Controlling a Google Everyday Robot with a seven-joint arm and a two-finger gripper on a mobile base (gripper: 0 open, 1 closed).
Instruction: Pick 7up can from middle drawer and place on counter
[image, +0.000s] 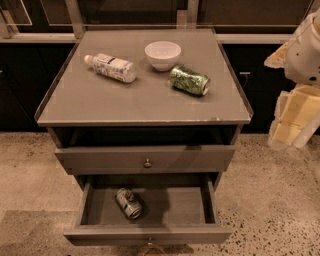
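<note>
The 7up can (129, 203) lies on its side in the left half of the open middle drawer (190, 207), silver end towards the front. The drawer is pulled out at the bottom of the cabinet, its knob (149, 243) at the front edge. The counter (100, 102) is the grey cabinet top above. My gripper (291, 125) hangs at the right edge of the view, beside and to the right of the cabinet, about level with the counter's front edge and well away from the can. It holds nothing that I can see.
On the counter lie a plastic bottle (112, 67) on its side at the back left, a white bowl (162, 54) at the back middle, and a dark green patterned can (189, 80) on its side. A shut drawer front with a round knob (147, 163) sits above the open drawer. The floor is speckled.
</note>
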